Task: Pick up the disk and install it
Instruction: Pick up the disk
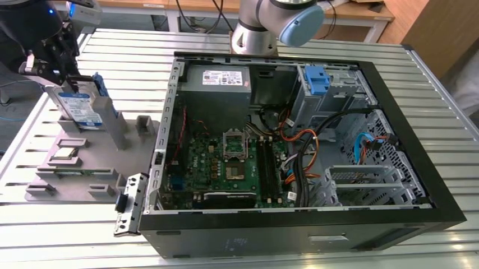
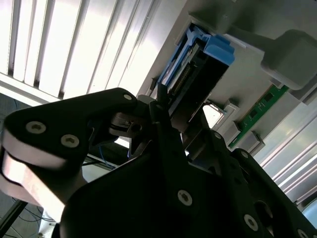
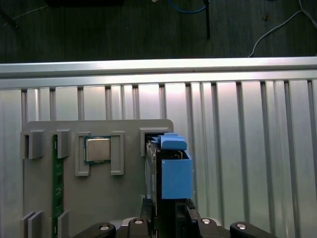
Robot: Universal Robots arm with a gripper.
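The disk (image 1: 81, 107), a silver drive with a blue-and-white label in blue side rails, stands on edge in a slot of the grey holder (image 1: 82, 179) at the exterior view's left. My gripper (image 1: 64, 78) sits over its top edge, its dark fingers closed on either side of it. In the first wrist view the disk (image 3: 176, 173) rises from the gripper (image 3: 166, 210) against the holder (image 3: 99, 198). In the second wrist view a finger (image 2: 163, 134) lies along the disk (image 2: 213, 49). The disk has not left its slot.
The holder also carries a processor chip (image 1: 66, 152) (image 3: 97, 149) and a green memory stick (image 1: 75, 172) (image 3: 58, 183). To the exterior view's right lies the open computer case (image 1: 299, 140), with a grey power supply (image 1: 221, 78) and a blue bracket (image 1: 318, 78) in its drive cage. The arm base (image 1: 254, 33) stands behind it.
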